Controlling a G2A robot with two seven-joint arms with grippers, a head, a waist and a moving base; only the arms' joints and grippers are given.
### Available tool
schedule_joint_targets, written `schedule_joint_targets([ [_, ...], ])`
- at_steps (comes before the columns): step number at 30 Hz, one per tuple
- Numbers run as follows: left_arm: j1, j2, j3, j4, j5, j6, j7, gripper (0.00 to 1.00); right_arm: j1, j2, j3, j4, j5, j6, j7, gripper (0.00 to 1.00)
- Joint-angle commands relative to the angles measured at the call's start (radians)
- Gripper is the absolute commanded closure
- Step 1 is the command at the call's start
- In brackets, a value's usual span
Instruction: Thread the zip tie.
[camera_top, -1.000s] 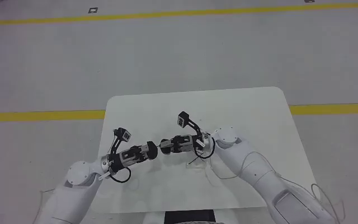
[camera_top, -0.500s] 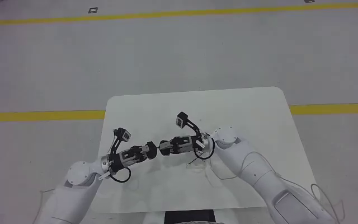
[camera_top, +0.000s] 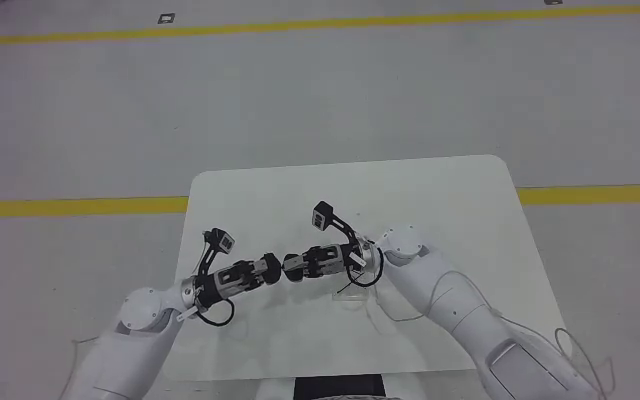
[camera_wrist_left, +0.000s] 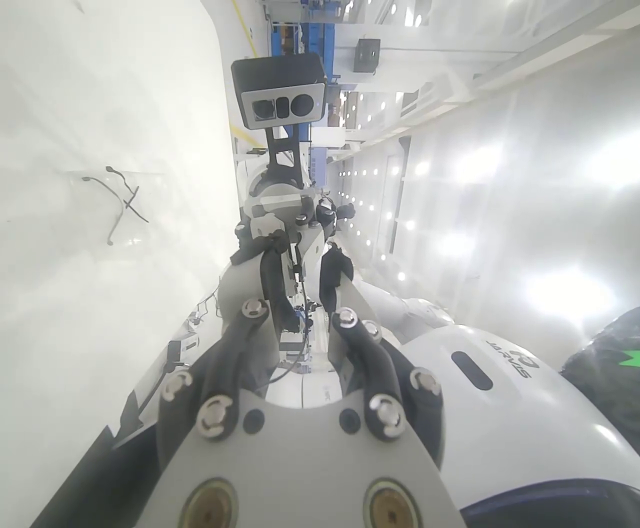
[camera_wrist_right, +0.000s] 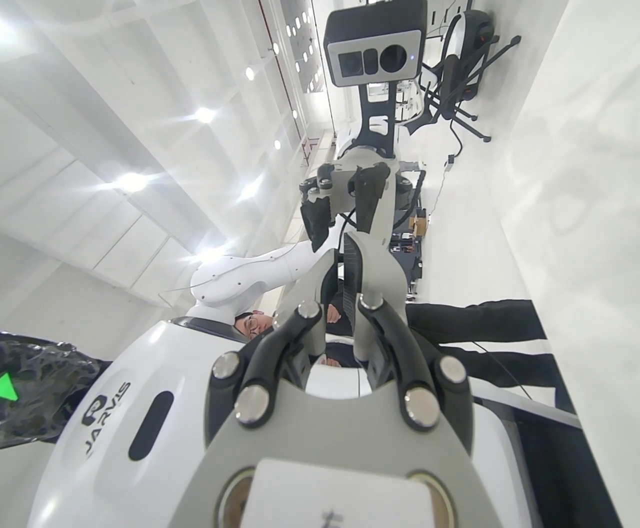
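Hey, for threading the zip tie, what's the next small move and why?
Probably ease the left gripper slightly toward the right gripper, keeping them in line: they sit nearly tip to tip above the table, and the tie is too thin to make out.

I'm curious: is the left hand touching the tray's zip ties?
Apart. Left wrist view: the zip ties lie well clear of the left hand.

Between the left claw and right claw, the zip tie is too small to make out (from above or either wrist). Thin dark strands on the worktop blur in glare.
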Motion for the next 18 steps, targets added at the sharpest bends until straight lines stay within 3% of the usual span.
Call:
schedule_joint_targets([
  [1, 0.000, 0.000, 0.001, 0.000, -0.001, 0.000, -0.001, 0.87, 0.000, -0.001, 0.000, 0.001, 0.000, 0.000, 0.001, 1.00],
  [18, 0.009, 0.001, 0.002, -0.011, 0.002, 0.000, -0.004, 0.95, -0.003, -0.002, 0.004, 0.000, -0.003, 0.001, -0.007, 1.00],
])
